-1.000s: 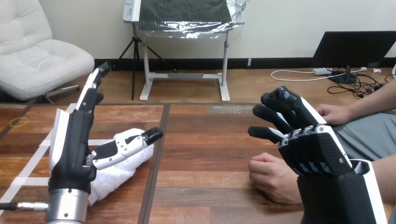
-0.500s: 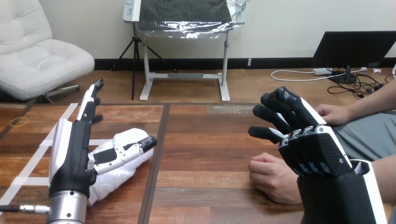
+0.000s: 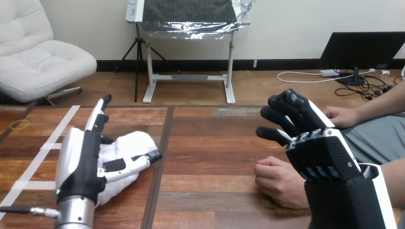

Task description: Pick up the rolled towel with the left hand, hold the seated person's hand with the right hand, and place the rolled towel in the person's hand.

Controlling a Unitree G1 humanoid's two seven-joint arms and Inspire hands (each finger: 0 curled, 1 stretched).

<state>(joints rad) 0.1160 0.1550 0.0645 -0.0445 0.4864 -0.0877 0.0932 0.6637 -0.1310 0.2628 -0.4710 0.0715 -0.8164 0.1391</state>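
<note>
The white rolled towel (image 3: 125, 149) lies on the wooden table (image 3: 210, 138) at the lower left. My left hand (image 3: 83, 160) hovers above it from the near side, fingers straight and pointing away, thumb stretched over the towel's near part; it is open. Raised above the table at the right, my right hand (image 3: 321, 152) shows its back to me, fingers loosely bent and holding nothing. Just left of and below it, the person's hand (image 3: 277, 180) rests on the table as a loose fist, apart from my right hand.
The person's other hand (image 3: 340, 116) lies at the table's far right edge. White tape strips (image 3: 57, 138) mark the table at the left, and a yellow rubber band (image 3: 19, 124) lies at the far left. A dark seam (image 3: 160, 157) runs down the tabletop.
My left hand has sunk lower toward the towel and shifted slightly right, its thumb now lower above it. My right hand and the person's fist have stayed in place.
</note>
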